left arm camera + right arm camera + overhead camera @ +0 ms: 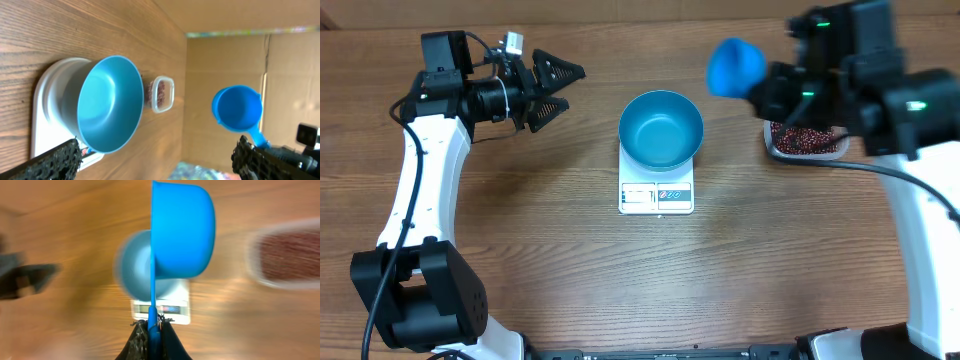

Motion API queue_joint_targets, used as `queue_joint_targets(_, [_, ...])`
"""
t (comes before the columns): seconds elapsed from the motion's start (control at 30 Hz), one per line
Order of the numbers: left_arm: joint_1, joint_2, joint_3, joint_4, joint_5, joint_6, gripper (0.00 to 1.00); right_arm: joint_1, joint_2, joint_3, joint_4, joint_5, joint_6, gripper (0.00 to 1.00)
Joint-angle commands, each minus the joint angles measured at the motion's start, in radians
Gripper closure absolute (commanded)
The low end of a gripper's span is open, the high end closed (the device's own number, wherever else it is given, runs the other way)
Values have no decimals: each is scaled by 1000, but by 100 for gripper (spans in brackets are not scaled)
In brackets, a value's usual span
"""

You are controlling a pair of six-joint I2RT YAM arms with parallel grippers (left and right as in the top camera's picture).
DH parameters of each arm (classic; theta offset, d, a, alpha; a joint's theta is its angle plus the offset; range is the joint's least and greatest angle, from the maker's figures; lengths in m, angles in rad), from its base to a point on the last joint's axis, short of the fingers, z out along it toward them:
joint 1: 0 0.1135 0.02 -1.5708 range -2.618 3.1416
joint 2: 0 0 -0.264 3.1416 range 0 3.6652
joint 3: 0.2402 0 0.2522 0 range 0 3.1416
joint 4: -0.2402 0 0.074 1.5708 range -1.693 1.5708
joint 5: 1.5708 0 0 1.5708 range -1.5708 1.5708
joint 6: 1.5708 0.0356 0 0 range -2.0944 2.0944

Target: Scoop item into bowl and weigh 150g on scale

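Two grippers: left gripper [574,87] wide apart, empty (9 o'clock of bowl [661,130]); right gripper [152,329] clamps blue scoop [735,66], 2 o'clock.

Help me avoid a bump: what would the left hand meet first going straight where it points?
Probably the blue bowl on the scale; the open left hand faces it, though height is unclear.

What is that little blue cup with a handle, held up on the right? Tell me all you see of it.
The scoop is small, bright blue, smooth like plastic: a round cup on a flat handle. It looks empty. The right gripper is shut on the handle and holds it in the air, tipped on its side, between the bowl and the tub of beans.
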Motion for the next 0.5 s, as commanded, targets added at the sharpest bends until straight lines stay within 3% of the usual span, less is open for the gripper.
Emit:
queue_joint_targets(0.0, [-2,-15,11,-21,3,169,2,-98,2,17,-74,131,-79,96])
queue_joint_targets(0.07, [-6,-15,11,-24,0,209,29,-151,10,-2,-113,137,-79,96])
queue_joint_targets(0.17, [-24,-15,11,-43,-27,243,58,-208,19,-51,-119,140,-79,96])
queue_joint_targets(0.23, [-47,-15,11,-61,-80,246,87,-229,22,-91,-112,163,-79,96])
queue_joint_targets(0.27, [-61,-15,11,-73,-110,246,95,-235,22,-113,-109,182,-78,96])
queue_joint_targets(0.47, [-196,-15,11,-112,-354,245,96,-245,44,-216,-89,254,-78,96])
